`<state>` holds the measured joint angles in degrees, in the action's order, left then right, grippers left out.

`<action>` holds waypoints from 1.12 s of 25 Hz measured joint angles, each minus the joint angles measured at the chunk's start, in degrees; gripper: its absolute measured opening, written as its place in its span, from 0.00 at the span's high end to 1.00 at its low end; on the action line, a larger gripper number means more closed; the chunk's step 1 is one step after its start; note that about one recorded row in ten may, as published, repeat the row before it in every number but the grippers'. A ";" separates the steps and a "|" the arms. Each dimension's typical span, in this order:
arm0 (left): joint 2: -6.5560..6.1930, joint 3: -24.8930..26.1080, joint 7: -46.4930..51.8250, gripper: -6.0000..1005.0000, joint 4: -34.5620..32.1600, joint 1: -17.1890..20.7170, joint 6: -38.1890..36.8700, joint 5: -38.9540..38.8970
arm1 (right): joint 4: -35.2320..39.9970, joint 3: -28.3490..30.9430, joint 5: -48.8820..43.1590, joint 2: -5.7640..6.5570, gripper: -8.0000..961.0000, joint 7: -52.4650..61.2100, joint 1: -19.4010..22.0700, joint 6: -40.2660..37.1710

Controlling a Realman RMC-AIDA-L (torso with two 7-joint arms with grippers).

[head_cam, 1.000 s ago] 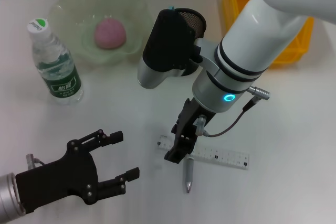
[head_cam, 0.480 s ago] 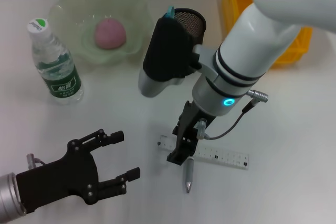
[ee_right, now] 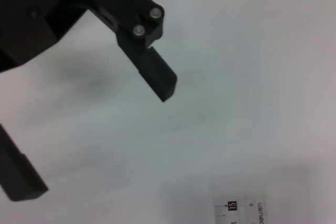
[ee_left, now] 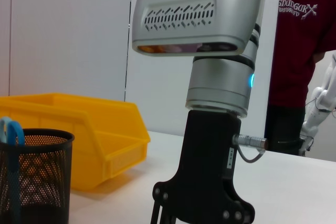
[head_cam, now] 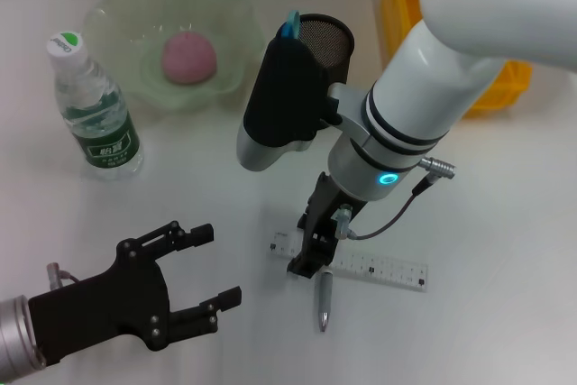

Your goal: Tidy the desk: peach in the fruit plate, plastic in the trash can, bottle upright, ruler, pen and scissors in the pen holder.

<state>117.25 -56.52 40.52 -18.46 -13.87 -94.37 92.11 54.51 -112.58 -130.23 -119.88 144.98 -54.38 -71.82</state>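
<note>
Ruler (head_cam: 374, 267) partly covered by right gripper (head_cam: 311, 259) in head view; only one end, marked 15, inside right wrist view (ee_right: 239, 208), rest cut by edge. Top of pen (head_cam: 325, 299) hidden under same gripper. Scissors (head_cam: 289, 24) seen only as blue handle above holder (head_cam: 326, 38); holder half hidden behind right arm. Yellow bin (head_cam: 491, 87) mostly covered by arm and cut by edge. Left gripper (head_cam: 194, 272) not seen in its own wrist view. Person (ee_left: 307, 40) cut off at neck.
</note>
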 joint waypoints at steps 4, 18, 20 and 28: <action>0.00 0.00 0.00 0.20 0.00 -0.03 0.10 0.00 | -0.66 -0.58 0.05 0.00 0.38 0.30 -0.33 0.42; 0.00 0.00 0.00 0.20 0.00 -0.25 0.15 0.00 | -0.38 -0.52 0.30 0.00 0.60 2.75 -0.81 0.83; 0.00 0.01 0.00 0.20 0.00 -0.26 0.15 0.00 | -0.24 -0.32 0.22 0.00 0.59 2.94 -0.81 0.85; 0.00 0.47 0.02 0.20 0.00 -0.28 -0.46 0.00 | 5.13 12.47 -3.65 0.57 0.58 3.12 2.52 0.35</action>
<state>117.25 -56.04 40.54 -18.46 -14.15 -94.83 92.11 59.64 -100.11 -133.88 -119.32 148.10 -51.86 -71.47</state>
